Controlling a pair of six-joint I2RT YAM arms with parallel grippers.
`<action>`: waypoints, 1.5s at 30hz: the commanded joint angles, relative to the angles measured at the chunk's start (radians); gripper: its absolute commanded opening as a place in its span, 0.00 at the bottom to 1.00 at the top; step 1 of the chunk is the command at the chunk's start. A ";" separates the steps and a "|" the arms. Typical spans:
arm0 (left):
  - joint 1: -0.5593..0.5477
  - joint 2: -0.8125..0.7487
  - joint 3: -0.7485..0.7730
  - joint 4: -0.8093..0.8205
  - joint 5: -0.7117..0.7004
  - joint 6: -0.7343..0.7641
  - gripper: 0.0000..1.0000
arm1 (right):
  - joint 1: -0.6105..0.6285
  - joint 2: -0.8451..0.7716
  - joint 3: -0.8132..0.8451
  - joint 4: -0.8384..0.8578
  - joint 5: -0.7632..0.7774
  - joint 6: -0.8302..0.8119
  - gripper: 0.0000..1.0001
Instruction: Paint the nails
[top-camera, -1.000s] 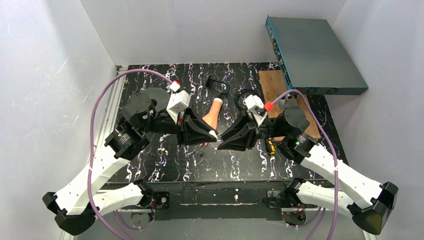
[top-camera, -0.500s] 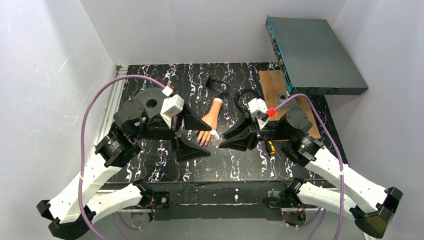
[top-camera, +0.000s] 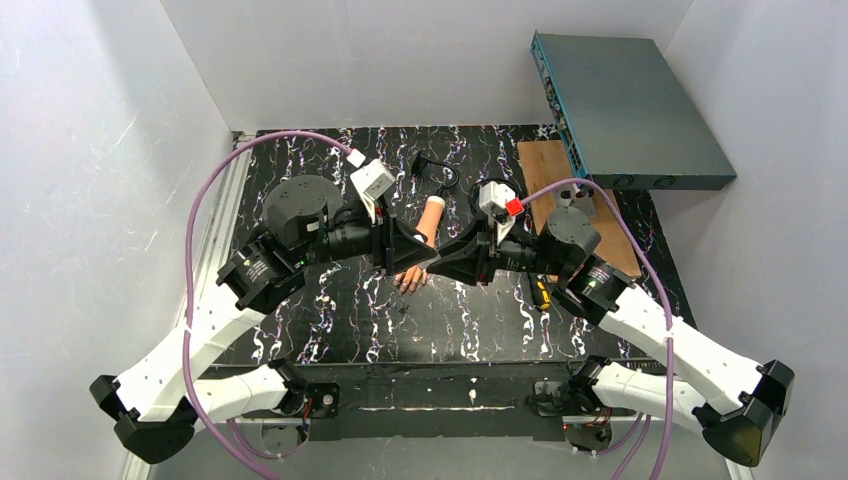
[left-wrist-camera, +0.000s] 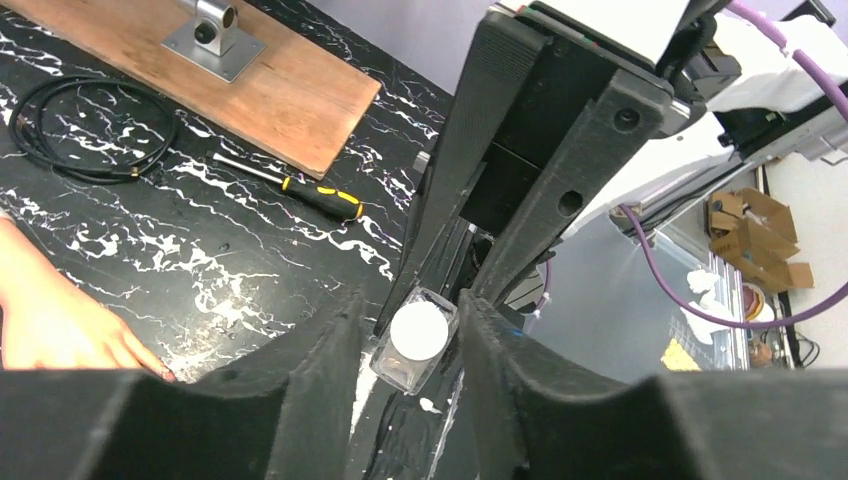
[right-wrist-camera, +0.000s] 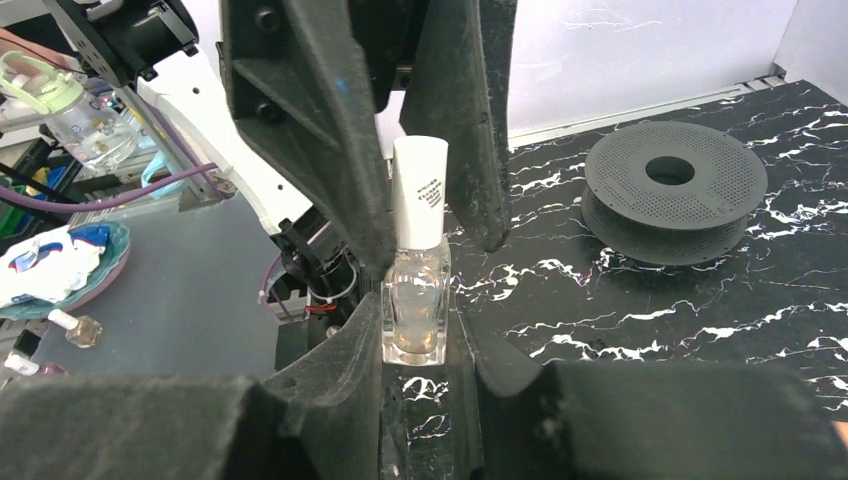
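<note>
Three white walls (top-camera: 400, 60), black marbled surface (top-camera: 450, 330), wooden board (top-camera: 541, 166) far-right. Right hand (right-wrist-camera: 415, 345) pinches polish bottle (right-wrist-camera: 414, 300); left hand (left-wrist-camera: 410, 335) straddles cap (left-wrist-camera: 419, 328), grip unclear.

The bottle (right-wrist-camera: 415, 300) is clear, glossy glass under a smooth matt white cap (right-wrist-camera: 420, 190), probably plastic. The fingers of the left gripper (right-wrist-camera: 425, 250) and right gripper (right-wrist-camera: 415, 345) are matt black with a rough, grainy face. The table (top-camera: 450, 320) is glossy black marbling. The board (left-wrist-camera: 200, 60) is smooth wood and carries a dull metal bracket (left-wrist-camera: 212, 30).
</note>
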 joint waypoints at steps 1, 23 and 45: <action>-0.002 -0.017 0.022 0.008 -0.042 -0.012 0.34 | 0.004 -0.012 0.052 0.046 0.031 -0.010 0.01; -0.002 -0.064 -0.081 0.168 0.398 0.136 0.00 | 0.003 0.006 0.021 0.344 -0.201 0.195 0.01; -0.003 -0.035 0.064 -0.042 0.005 0.037 0.46 | 0.003 0.010 0.073 0.054 -0.025 0.022 0.01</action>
